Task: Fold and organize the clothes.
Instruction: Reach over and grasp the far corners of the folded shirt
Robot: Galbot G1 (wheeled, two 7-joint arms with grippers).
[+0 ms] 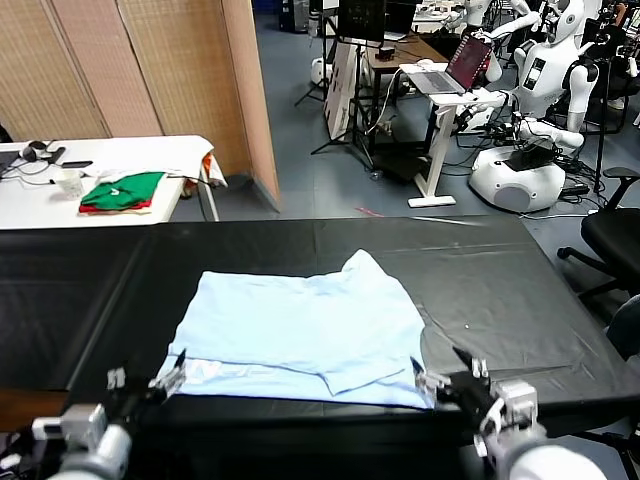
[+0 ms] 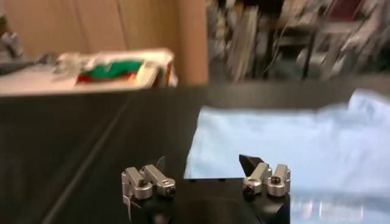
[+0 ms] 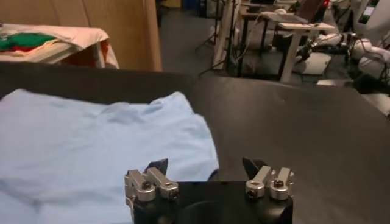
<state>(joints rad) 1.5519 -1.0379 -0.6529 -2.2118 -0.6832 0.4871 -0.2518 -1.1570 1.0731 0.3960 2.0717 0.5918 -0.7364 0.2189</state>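
1. Here we see the light-blue T-shirt (image 1: 305,325) lying partly folded on the black table (image 1: 480,270), around the middle of the near half in the head view, with its near edge doubled over in layers.
2. From the shirt's centre, our left gripper (image 1: 168,377) sits at about 8 o'clock, right at the near left corner of the fabric; its jaws stand spread and nothing is between them.
3. In the left wrist view the left gripper (image 2: 202,167) shows both fingers wide apart, with the shirt (image 2: 286,146) just beyond them.
4. Our right gripper (image 1: 440,378) sits at about 4 o'clock from the shirt's centre, at the near right corner; its jaws are likewise spread and pinch nothing.
5. The right wrist view shows the right gripper (image 3: 206,170) parted, with the shirt (image 3: 91,140) spread beyond one finger and bare table (image 3: 304,134) beyond the other.
6. At about 10 o'clock, well apart from the shirt, a white table (image 1: 150,155) holds folded green and red garments (image 1: 122,191).
7. Towards 1 o'clock, far off, we see a laptop (image 1: 460,65) on a stand and a white robot (image 1: 540,90).
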